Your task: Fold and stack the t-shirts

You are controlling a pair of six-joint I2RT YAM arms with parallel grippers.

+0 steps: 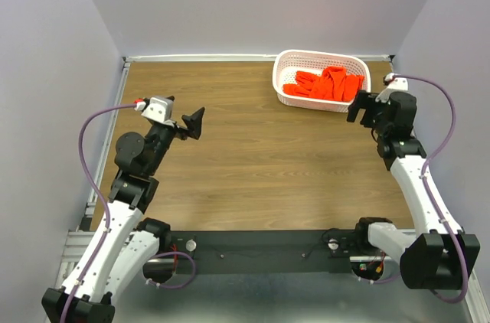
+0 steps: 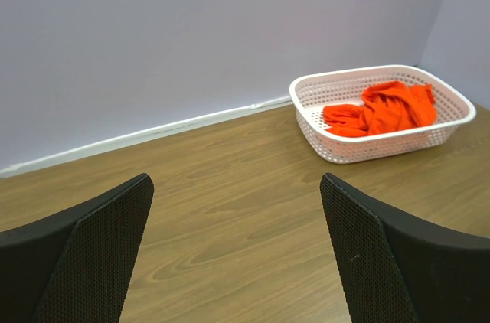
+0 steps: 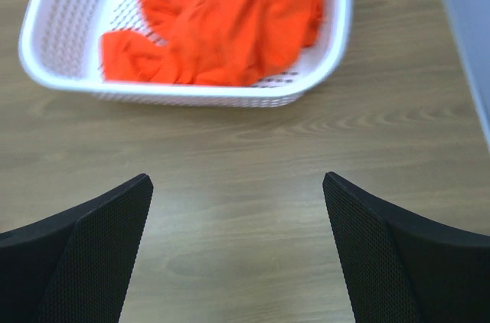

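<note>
The bright orange-red t-shirts (image 1: 325, 83) lie crumpled in a bunch, not folded, inside the white basket (image 1: 285, 63) at the far right of the desk (image 1: 253, 154).

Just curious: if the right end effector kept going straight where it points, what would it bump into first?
Likely the near wall of the white basket, though maybe the table first; depth is unclear.
</note>
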